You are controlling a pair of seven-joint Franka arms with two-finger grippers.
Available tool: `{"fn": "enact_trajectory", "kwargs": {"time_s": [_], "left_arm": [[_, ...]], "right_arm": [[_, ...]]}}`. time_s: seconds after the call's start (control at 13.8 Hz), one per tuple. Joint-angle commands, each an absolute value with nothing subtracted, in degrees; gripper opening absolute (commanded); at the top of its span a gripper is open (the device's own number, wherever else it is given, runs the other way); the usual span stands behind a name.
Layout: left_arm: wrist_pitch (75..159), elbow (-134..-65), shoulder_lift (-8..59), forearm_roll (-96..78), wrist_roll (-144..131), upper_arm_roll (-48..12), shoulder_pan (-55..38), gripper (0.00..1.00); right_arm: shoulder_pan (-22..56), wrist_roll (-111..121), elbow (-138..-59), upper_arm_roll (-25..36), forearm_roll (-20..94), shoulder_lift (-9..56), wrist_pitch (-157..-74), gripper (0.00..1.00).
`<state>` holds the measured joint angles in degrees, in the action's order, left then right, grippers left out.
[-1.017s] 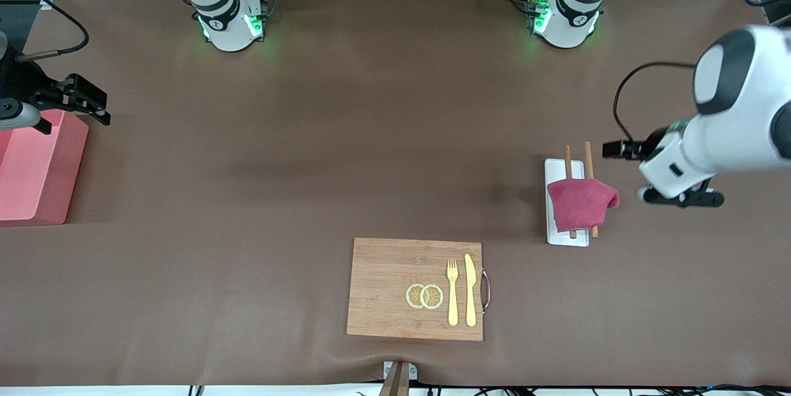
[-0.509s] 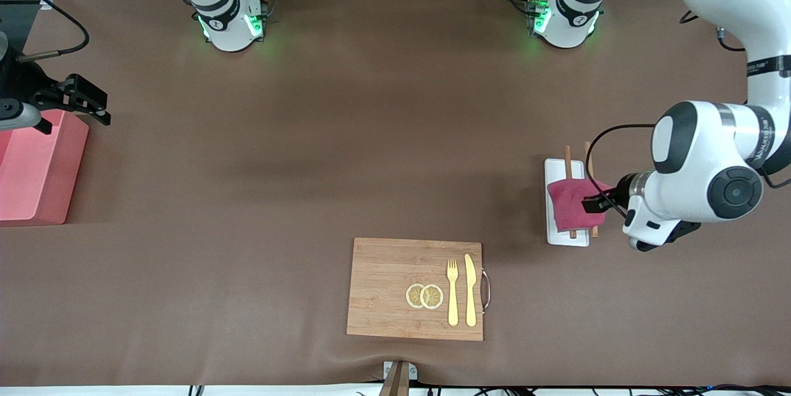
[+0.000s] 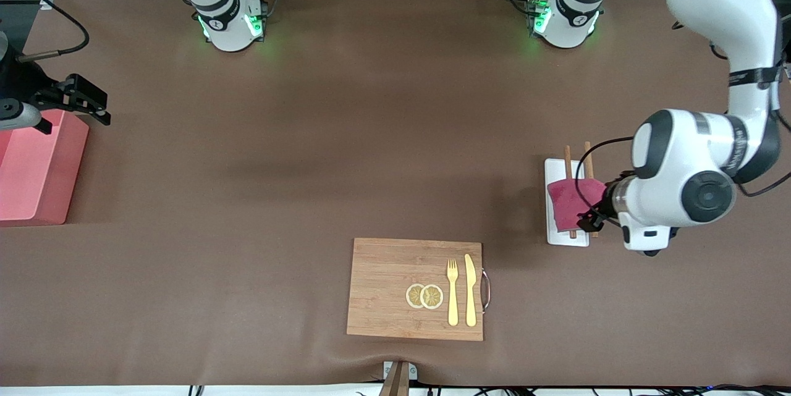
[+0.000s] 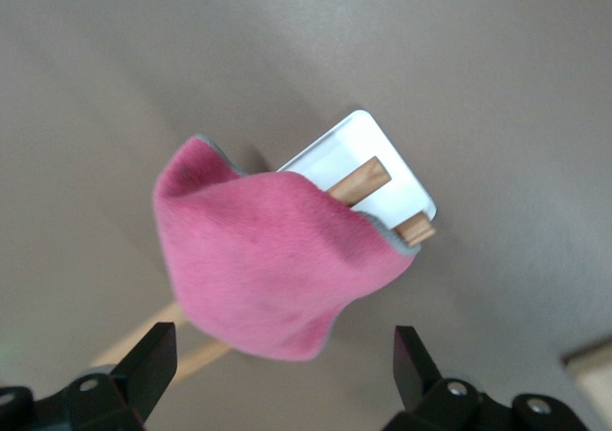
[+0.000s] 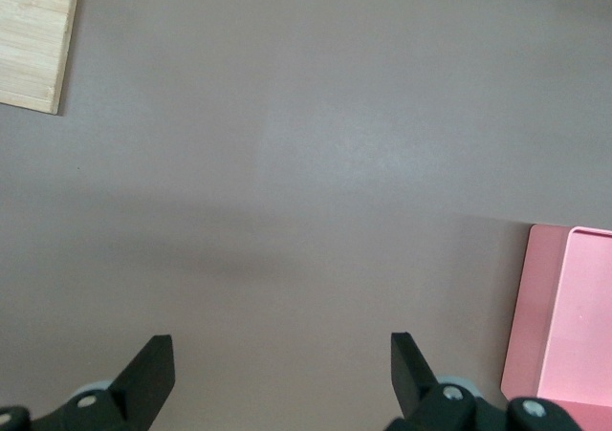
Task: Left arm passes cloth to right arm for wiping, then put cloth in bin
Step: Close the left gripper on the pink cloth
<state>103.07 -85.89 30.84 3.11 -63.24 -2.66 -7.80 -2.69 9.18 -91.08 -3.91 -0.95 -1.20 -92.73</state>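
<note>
Pink bin [image 3: 34, 167] sits at the right arm's end of the table, the right gripper [image 5: 282, 378] waiting spread above it. Crimson cloth [image 4: 273, 269] drapes over the white tray [image 3: 565, 238] and chopsticks [image 4: 361, 181], under the wide-open left gripper [image 4: 282, 378].

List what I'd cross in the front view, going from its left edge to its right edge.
Right claw over the bin → cutting board with lemon slices, fork, knife → white tray under the cloth → left claw, open at the cloth.
</note>
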Motion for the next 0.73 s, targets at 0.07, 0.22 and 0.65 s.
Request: {"fn": "enact_trajectory", "kwargs": {"time_s": [0.07,0.22,0.65], "left_arm": [[104.8,-84.0,35.4,10.1,-80.8,-2.3,-11.7,1.00],[104.8,-84.1,36.2,14.2,-87.2,-2.5,-12.0,1.00],[107.0,-84.1,37.5,16.7,-96.3,-2.5,-12.0,1.00]], "right_arm": [[-3.3,9.5,-90.9,-4.3,-1.1,-1.5,-92.1,1.00],[-3.3,9.6,-90.9,-4.4,-1.1,-1.5,-92.1,1.00],[-3.3,9.5,-90.9,-4.3,-1.1,-1.4,-91.8,1.00]]}}
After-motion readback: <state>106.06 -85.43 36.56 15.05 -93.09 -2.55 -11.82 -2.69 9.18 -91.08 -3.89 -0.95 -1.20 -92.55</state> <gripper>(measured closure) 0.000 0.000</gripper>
